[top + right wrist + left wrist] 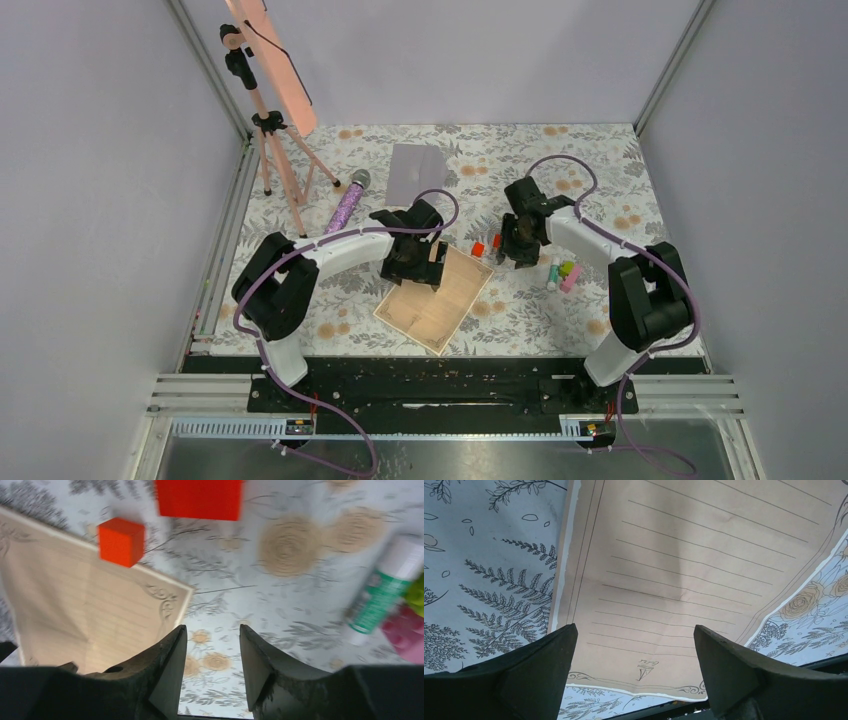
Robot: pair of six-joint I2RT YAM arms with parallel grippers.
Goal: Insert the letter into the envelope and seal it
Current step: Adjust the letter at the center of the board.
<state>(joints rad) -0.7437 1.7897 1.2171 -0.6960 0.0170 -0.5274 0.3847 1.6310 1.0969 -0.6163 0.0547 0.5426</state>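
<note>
Floral-print desk (585, 170), lilac walls (450, 60). Letter (684, 570) lies flat under left end effector (635, 632), jaws wide apart. Right end effector (212, 630) beside letter, jaws partly apart, empty.

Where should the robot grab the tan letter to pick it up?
Probably the corner of the letter nearest the right gripper, coming in low from that side. It lies flat, so only an edge or corner can be pinched.

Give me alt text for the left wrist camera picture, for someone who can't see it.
A cream, lined letter lies on a table covered in a leaf and flower print, seen from close above. The left gripper hangs over the letter's near edge, its two dark fingers spread wide and holding nothing.
</note>
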